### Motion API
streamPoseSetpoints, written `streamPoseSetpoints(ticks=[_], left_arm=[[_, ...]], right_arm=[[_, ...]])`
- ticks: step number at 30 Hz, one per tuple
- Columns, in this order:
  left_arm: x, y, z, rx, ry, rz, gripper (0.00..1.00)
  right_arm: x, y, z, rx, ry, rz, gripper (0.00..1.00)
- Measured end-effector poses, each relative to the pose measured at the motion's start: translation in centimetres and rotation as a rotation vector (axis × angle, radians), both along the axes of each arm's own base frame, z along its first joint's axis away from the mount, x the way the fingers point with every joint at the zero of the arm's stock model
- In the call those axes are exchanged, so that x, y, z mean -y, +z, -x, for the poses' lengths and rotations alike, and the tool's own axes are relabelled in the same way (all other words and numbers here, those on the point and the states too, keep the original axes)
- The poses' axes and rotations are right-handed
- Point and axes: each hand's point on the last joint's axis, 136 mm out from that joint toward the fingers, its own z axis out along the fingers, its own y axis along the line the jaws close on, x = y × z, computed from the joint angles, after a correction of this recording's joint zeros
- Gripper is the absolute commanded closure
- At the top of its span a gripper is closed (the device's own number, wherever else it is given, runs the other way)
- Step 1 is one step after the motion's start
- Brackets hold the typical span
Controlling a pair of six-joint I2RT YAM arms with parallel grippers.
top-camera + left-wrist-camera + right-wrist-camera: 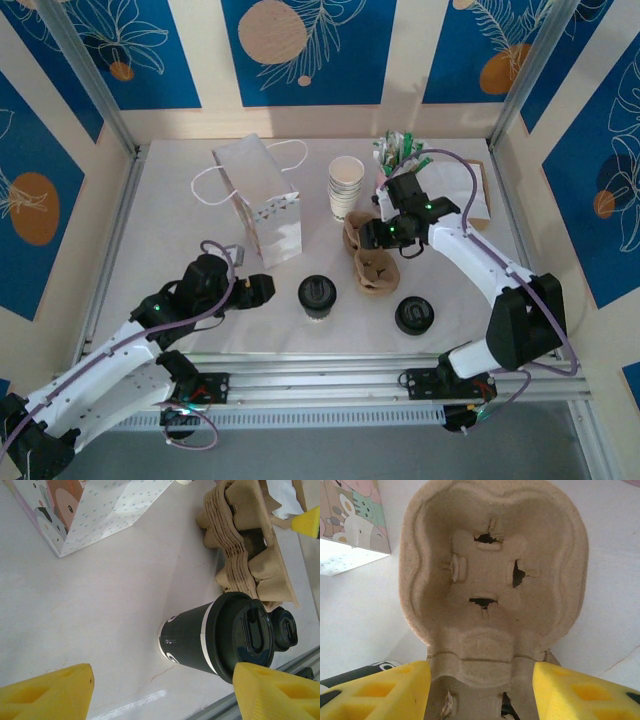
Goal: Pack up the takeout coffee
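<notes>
Near the bag (262, 210), my left gripper (162, 677) stands open before the cup (200, 635), its print unreadable; my right gripper (482, 675) hovers over the carrier (490, 570).

Table (180, 250): bag (262, 208), takeout coffee (317, 296), carrier (373, 265)

The coffee (200, 640) is black, with a thin white band under its black lid; its twin (414, 315) has the same black lid. The carrier (490, 580) is plain brown pulp. The bag (262, 205) is white, speckled with tiny grey-blue dots and printed with pastel cartoon animals. The cup stack (346, 185) is white. The left end effector (164, 680) and right end effector (481, 672) both have yellow fingers (47, 692). The worktop (180, 250) is off-white. The walls (310, 50) have blue panels with white leaf outlines and orange discs, set between cream stripes.
</notes>
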Motion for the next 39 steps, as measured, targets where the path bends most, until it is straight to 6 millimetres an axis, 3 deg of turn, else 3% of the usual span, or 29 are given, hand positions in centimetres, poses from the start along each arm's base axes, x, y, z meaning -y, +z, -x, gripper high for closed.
streamPoseSetpoints(ticks=[14, 21, 24, 39], left_arm=[[1.0, 0.0, -0.1, -0.019, -0.020, 0.037, 0.25], [1.3, -0.1, -0.1, -0.024, -0.027, 0.054, 0.26], [1.4, -0.4, -0.1, -0.032, -0.027, 0.047, 0.25], [1.0, 0.1, -0.1, -0.011, -0.017, 0.046, 0.27]], right_arm=[[-0.3, -2.4, 0.1, -0.081, 0.003, 0.013, 0.46], [-0.4, -2.7, 0.3, -0.096, 0.000, 0.009, 0.48], [-0.5, -2.8, 0.3, -0.106, -0.003, 0.003, 0.55], [-0.7, -2.6, 0.8, -0.131, -0.017, -0.022, 0.58]])
